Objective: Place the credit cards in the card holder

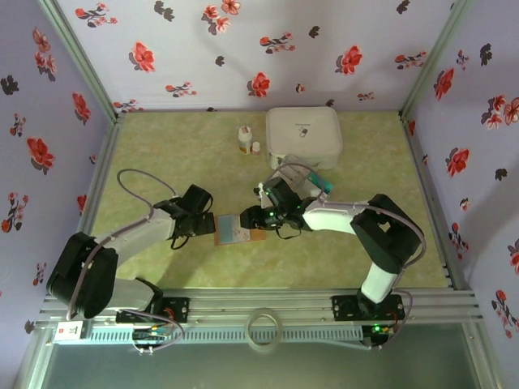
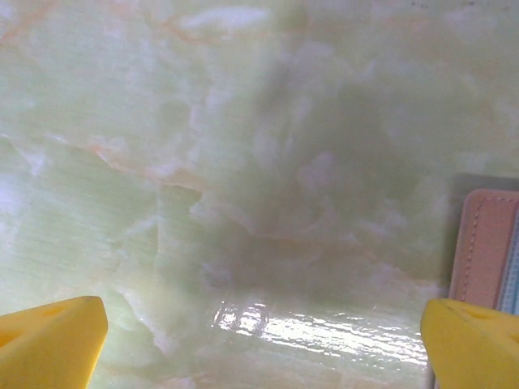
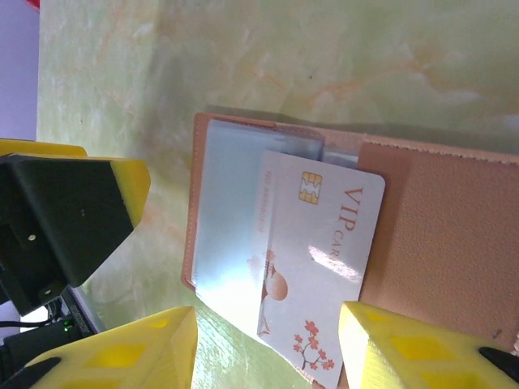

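The brown card holder [image 1: 238, 228] lies open on the table between my two grippers. In the right wrist view its brown leather [image 3: 438, 227] frames a pale blue-grey sleeve [image 3: 227, 203]. A white VIP credit card [image 3: 320, 259] sits slanted, its left side over that sleeve. My right gripper [image 3: 263, 356] is open just behind the card, a yellow finger on either side of its near end. My left gripper [image 2: 263, 344] hovers open over bare table, with the holder's edge [image 2: 486, 243] by its right finger. More credit cards [image 1: 320, 183], one teal, lie by the right arm.
A large white rounded box [image 1: 303, 134] stands at the back, with two small white bottles [image 1: 244, 138] to its left. Flowered walls close in the green marbled table [image 1: 162, 154] on three sides. The left gripper's black and yellow body [image 3: 73, 219] sits close beside the holder.
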Robot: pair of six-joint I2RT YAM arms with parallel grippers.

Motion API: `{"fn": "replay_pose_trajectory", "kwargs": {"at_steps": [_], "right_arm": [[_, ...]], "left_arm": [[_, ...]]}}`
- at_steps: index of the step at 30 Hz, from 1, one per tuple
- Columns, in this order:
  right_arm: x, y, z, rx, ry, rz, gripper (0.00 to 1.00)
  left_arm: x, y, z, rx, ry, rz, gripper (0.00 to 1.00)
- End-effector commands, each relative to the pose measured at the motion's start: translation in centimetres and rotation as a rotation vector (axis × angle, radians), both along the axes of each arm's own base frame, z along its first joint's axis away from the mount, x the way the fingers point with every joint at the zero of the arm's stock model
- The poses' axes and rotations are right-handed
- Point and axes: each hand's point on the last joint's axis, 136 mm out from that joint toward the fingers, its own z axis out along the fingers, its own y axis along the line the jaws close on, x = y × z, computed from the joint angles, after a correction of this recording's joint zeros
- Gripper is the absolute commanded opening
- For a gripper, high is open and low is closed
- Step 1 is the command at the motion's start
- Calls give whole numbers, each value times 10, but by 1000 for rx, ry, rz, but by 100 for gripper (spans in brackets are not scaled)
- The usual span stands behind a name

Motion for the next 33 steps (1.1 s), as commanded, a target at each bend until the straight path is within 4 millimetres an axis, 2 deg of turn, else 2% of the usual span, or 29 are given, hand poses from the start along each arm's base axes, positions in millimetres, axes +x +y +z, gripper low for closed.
{"fn": "replay_pose_trajectory", "kwargs": {"at_steps": [1,3,6,10,16,33], "right_arm": [[6,-15,8,-108,-47,-13,46],[10,-25,4,-192,-62,-26,38],[13,-38,-3,-307,-78,-32,18],[14,-40,-10,-373,-87,-18,6],[11,-29,-19,-403,-85,12,0],[8,-6,-37,-411,-62,48,0]], "left_arm": [[-3,2,3,19,30,-26,100],[-5,5,-1,36,48,-25,100],[-7,9,-6,71,68,-25,100],[-7,14,-11,119,99,-22,100],[-6,14,-17,143,130,-30,100],[-6,3,-26,164,155,-72,100]]}}
